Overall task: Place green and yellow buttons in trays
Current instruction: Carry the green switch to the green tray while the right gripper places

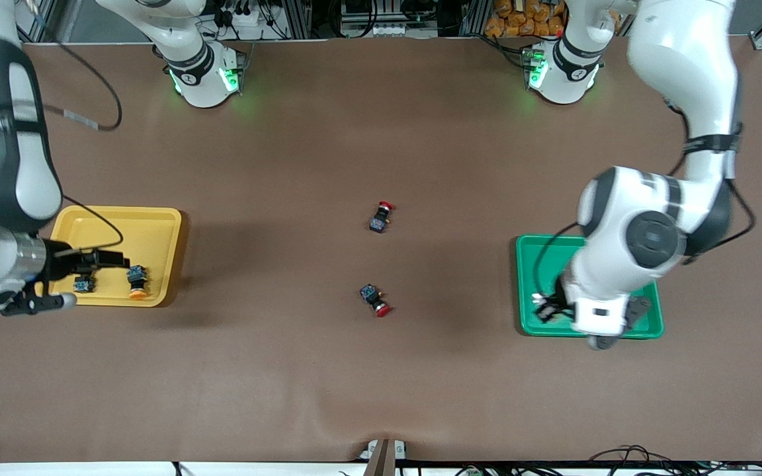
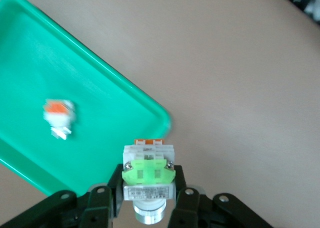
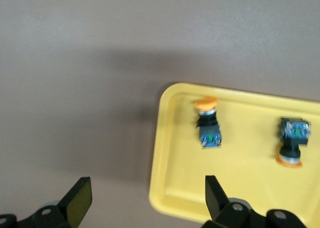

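Note:
My left gripper (image 2: 148, 190) is shut on a whitish-grey button with a green face (image 2: 148, 174). It hangs over the rim of the green tray (image 2: 30, 52), near one corner. A whitish button with an orange face (image 2: 59, 117) lies inside that tray. At the right arm's end of the table, two black-bodied buttons with orange-yellow caps (image 1: 137, 281) (image 1: 83, 285) lie in the yellow tray (image 1: 156, 228). The right gripper (image 3: 146, 195) stands open and empty above a corner of that tray (image 3: 161, 138), both buttons (image 3: 208, 124) (image 3: 291, 138) lying apart from its fingers.
Two black-bodied switches with red caps lie on the brown table between the trays, one (image 1: 381, 217) farther from the front camera than the other (image 1: 375, 299). The left arm's big elbow hangs over the green tray (image 1: 525, 291). Bare tabletop surrounds both trays.

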Robot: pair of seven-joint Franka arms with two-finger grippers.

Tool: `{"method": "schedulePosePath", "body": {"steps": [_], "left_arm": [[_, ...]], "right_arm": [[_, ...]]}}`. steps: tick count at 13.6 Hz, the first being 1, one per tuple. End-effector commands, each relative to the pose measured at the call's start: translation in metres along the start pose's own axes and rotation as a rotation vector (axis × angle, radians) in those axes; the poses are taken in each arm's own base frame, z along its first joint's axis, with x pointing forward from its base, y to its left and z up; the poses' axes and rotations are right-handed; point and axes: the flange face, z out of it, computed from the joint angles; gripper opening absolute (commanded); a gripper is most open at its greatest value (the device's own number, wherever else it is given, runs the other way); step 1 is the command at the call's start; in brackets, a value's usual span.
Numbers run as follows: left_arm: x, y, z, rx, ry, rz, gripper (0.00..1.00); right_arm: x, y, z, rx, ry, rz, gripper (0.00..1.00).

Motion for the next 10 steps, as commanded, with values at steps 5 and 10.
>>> {"method": "schedulePosePath", "body": {"steps": [5, 10], "left_arm": [[0.044, -0.105, 0.036, 0.072, -0.086, 0.209, 0.00], [0.055, -0.164, 0.072, 0.072, -0.126, 0.284, 0.00]], "right_arm": [[-0.097, -0.055, -0.108, -0.022, 0.009, 0.148, 1.00], [-0.120, -0.073, -0.184, -0.101, 0.053, 0.153, 1.00]]}}
